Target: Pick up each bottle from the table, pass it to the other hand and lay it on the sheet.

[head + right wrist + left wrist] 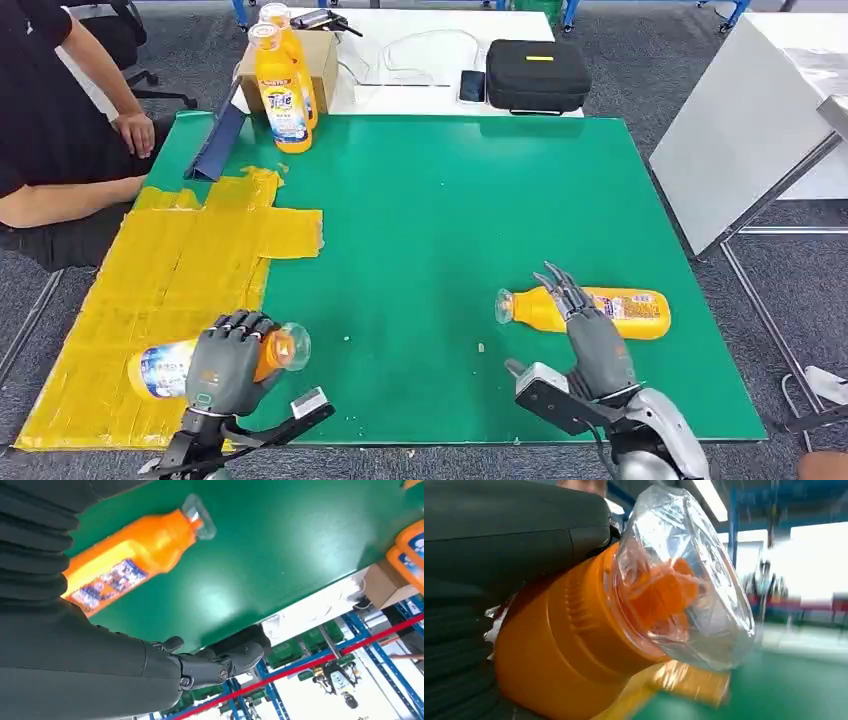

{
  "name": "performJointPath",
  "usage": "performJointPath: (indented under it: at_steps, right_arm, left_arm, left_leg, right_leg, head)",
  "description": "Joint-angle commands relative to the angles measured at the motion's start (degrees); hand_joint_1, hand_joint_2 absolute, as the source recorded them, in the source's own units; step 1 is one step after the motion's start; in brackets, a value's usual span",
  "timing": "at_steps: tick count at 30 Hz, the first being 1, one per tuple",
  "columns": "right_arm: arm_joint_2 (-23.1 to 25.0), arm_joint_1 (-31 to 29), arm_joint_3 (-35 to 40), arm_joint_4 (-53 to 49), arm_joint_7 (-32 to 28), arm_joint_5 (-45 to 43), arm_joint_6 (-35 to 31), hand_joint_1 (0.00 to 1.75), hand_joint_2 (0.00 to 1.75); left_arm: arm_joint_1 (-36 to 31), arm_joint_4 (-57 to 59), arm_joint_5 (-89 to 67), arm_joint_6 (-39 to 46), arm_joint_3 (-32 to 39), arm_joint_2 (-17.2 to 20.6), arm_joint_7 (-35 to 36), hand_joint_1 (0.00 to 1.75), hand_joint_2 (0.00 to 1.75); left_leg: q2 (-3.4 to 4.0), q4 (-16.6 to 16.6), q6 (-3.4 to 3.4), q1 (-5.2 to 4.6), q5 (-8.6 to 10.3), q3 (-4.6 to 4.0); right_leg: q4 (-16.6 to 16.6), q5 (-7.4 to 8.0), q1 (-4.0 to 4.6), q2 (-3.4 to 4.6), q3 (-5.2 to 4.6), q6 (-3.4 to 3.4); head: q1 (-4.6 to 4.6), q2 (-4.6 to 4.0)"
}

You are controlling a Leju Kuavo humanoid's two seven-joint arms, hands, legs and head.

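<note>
Left hand [228,362] grips a lying bottle [165,367] on the yellow sheet [160,290] — right hand [592,335], fingers spread and empty, hovers over another bottle [590,309].

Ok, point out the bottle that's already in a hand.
The bottle lying over the yellow sheet, gripped by the left hand. The others are loose: one lying by the right hand, two standing far back.

Bare green table [430,230] between hands

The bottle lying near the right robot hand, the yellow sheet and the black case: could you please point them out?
bottle [600,310], head view, on its orange body.
yellow sheet [165,275], head view, on a bare middle patch.
black case [537,72], head view, on its lid.
</note>
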Motion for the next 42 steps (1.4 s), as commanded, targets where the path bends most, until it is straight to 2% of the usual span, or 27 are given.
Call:
performJointPath:
  at_steps: [1, 4, 5, 6, 11, 14, 15, 18, 22, 24, 25, 27, 29, 32, 37, 39, 42]
  right_arm:
    - [-2.89, -3.73, 0.54, 2.40, -0.23, -0.26, 0.54, 0.00, 1.75]
    - [-2.89, -3.73, 0.54, 2.40, -0.23, -0.26, 0.54, 0.00, 1.75]
    - [-2.90, -3.79, 0.53, 2.57, -0.17, -0.23, 0.51, 0.00, 1.75]
    - [-2.84, -3.67, 0.50, 2.58, -0.11, -0.18, 0.50, 0.00, 1.75]
    - [-3.91, -4.66, 0.35, 4.15, 0.41, 0.54, 1.12, 0.00, 1.75]
    - [-7.63, -6.32, 1.72, 6.22, 3.12, 2.98, 4.76, 0.00, 1.75]
    - [-8.93, -7.04, 2.13, 7.24, 3.86, 3.60, 5.82, 0.00, 1.75]
    - [-11.08, -7.39, 1.05, 9.81, 4.60, 2.14, 7.95, 0.00, 1.75]
    - [-11.20, -7.29, 0.80, 10.09, 4.44, 1.93, 8.02, 0.00, 1.75]
    - [-11.07, -5.14, -0.02, 8.86, 5.60, 3.74, 7.62, 0.00, 1.75]
    - [-9.25, -1.88, -1.33, 10.21, 6.42, 3.79, 8.96, 0.00, 1.75]
    - [-7.81, 1.91, -2.28, 12.74, 5.00, 6.81, 3.38, 0.00, 1.75]
    - [-6.94, 2.47, -4.04, 13.58, 4.38, 8.14, 1.28, 0.00, 1.75]
    - [-5.95, 0.69, -7.51, 15.14, 4.68, 10.18, 1.29, 0.00, 1.75]
    - [-6.04, -0.78, -9.22, 16.64, 3.77, 10.49, 2.10, 0.00, 1.75]
    - [-5.92, -0.75, -9.31, 16.67, 3.66, 10.56, 2.14, 0.00, 1.75]
    - [-6.14, -1.06, -9.40, 17.19, 4.51, 12.71, 2.36, 0.00, 1.75]
  left_arm:
    - [-6.84, 18.53, 2.53, -2.79, -5.25, 7.07, 0.04, 1.75, 1.75]
    - [-6.84, 18.53, 2.53, -2.79, -5.25, 7.07, 0.04, 1.75, 1.75]
    - [-6.94, 18.78, 2.74, -4.30, -5.09, 7.14, 1.06, 0.42, 0.00]
    - [-6.97, 19.09, 2.27, -4.68, -5.01, 7.08, 2.00, 0.00, 0.00]
    - [-7.16, 21.27, 3.49, -5.26, -4.75, 8.28, 2.41, 0.00, 0.00]
    - [-7.17, 21.00, 4.85, -5.16, -3.55, 8.42, 1.93, 0.00, 0.00]
    - [-7.30, 21.09, 7.29, -5.36, -2.90, 8.40, 0.53, 0.00, 0.00]
    - [-7.32, 20.22, 14.60, -4.99, 0.21, 7.53, -3.75, 0.00, 0.00]
    - [-7.24, 19.78, 14.69, -5.11, 0.42, 7.48, -3.96, 0.00, 0.00]
    - [-5.54, 15.66, 24.54, -5.25, 4.12, 4.73, -10.06, 0.00, 0.00]
    - [-3.31, 12.84, 33.06, -10.14, 6.58, 3.18, -12.96, 0.00, 0.00]
    - [-0.30, 5.69, 48.38, -16.01, 12.44, -0.73, -20.12, 0.00, 0.00]
    - [0.52, -0.09, 58.23, -22.39, 17.80, -4.42, -23.74, 0.00, 0.00]
    - [0.82, -3.72, 62.24, -26.73, 20.79, -6.65, -25.65, 0.00, 0.00]
    - [0.81, -4.33, 62.41, -27.01, 20.98, -7.31, -26.33, 0.00, 0.00]
    - [0.66, -3.88, 62.30, -27.01, 20.87, -7.29, -26.44, 0.00, 0.00]
    - [0.66, -3.34, 61.76, -27.11, 20.55, -7.07, -26.72, 0.00, 0.00]
  left_leg:
    - [-0.19, -0.13, -0.22, -0.04, -0.11, 0.46]
    - [-0.13, -0.05, -0.09, 0.00, -0.05, 0.31]
    - [-0.07, -0.05, -0.04, -0.02, 0.01, 0.18]
    - [-0.08, -0.05, -0.11, -0.03, -0.06, 0.33]
    - [-0.10, -0.05, -0.06, -0.01, 0.01, 0.22]
    - [-0.12, 0.00, -0.12, -0.01, -0.06, 0.36]
    - [-0.09, -0.02, -0.10, -0.02, -0.03, 0.28]
    - [-0.13, -0.04, -0.16, -0.04, -0.08, 0.38]
    - [-0.24, -0.05, -0.07, -0.07, -0.04, 0.35]
    - [-0.19, -0.05, -0.04, -0.06, 0.01, 0.18]
    - [-0.20, -0.07, -0.09, -0.07, -0.04, 0.26]
    - [-0.32, -0.01, -0.07, -0.01, -0.12, 0.47]
    - [-0.33, 0.02, 0.00, 0.05, -0.04, 0.31]
    - [-0.28, 0.12, -0.08, 0.00, -0.13, 0.25]
    - [-0.18, 0.06, -0.08, -0.03, -0.09, 0.22]
    - [-0.21, -0.01, -0.07, -0.04, -0.04, 0.10]
    - [-0.22, -0.03, -0.09, -0.04, -0.07, 0.17]
  right_leg:
    - [-0.03, -0.15, -0.09, 0.05, 0.43, -0.12]
    - [-0.03, -0.10, -0.03, 0.07, 0.61, -0.06]
    - [-0.02, -0.05, -0.03, 0.06, 0.49, -0.04]
    - [0.00, -0.11, -0.06, 0.10, 0.61, -0.07]
    - [-0.03, -0.07, -0.03, 0.04, 0.48, -0.05]
    - [0.03, -0.13, -0.05, 0.11, 0.44, -0.08]
    - [0.01, -0.10, -0.04, 0.10, 0.08, -0.07]
    - [0.00, -0.19, -0.07, 0.12, 0.15, -0.15]
    - [-0.02, -0.14, -0.11, 0.00, 0.17, -0.06]
    - [-0.06, -0.06, -0.09, -0.01, 0.24, -0.03]
    - [-0.07, -0.09, -0.11, 0.03, 0.64, -0.05]
    - [-0.08, -0.18, -0.06, -0.08, 0.95, -0.02]
    - [-0.11, -0.12, 0.01, -0.17, 0.80, 0.01]
    - [0.05, -0.20, -0.05, -0.06, 0.68, 0.01]
    - [0.00, -0.13, -0.07, 0.01, 0.55, 0.01]
    - [-0.05, -0.15, -0.08, -0.08, -0.08, -0.07]
    - [-0.06, -0.15, -0.08, -0.05, 0.00, -0.05]
  head:
    - [0.00, 0.00]
    - [0.00, 0.00]
    - [0.00, 0.00]
    - [-0.02, 0.00]
    - [0.00, 0.00]
    - [0.00, 0.00]
    - [0.00, 0.00]
    - [0.00, 0.00]
    - [0.00, 0.00]
    - [0.00, 0.00]
    - [0.00, 0.00]
    - [-0.02, 0.00]
    - [0.00, 0.00]
    - [-0.02, 0.00]
    - [0.00, 0.00]
    - [0.00, 0.00]
    - [0.00, 0.00]
